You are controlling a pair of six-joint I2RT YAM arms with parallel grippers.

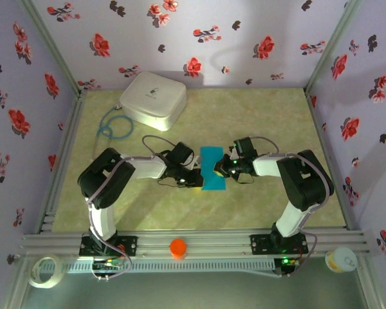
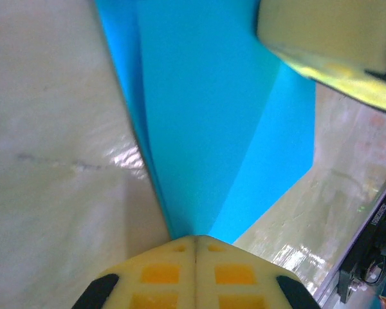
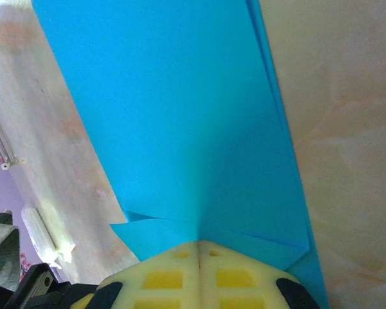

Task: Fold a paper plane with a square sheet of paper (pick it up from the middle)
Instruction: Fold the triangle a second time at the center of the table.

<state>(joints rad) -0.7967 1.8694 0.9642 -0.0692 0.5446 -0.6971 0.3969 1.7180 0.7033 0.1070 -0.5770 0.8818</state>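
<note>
Folded lengthwise, the square sheet of paper (image 1: 212,168) sits mid-table, its turquoise layers running between the two arms. The left gripper (image 1: 196,179) reaches in from the left with its elbow bent low over the table (image 1: 276,116), jaws closed on the sheet's near end (image 2: 212,116). Opposite it, the right gripper (image 1: 224,168) is pinched shut on a crease (image 3: 180,109). A white rounded box (image 1: 153,98) stands well behind, beside a coiled teal stethoscope (image 1: 112,125).
</note>
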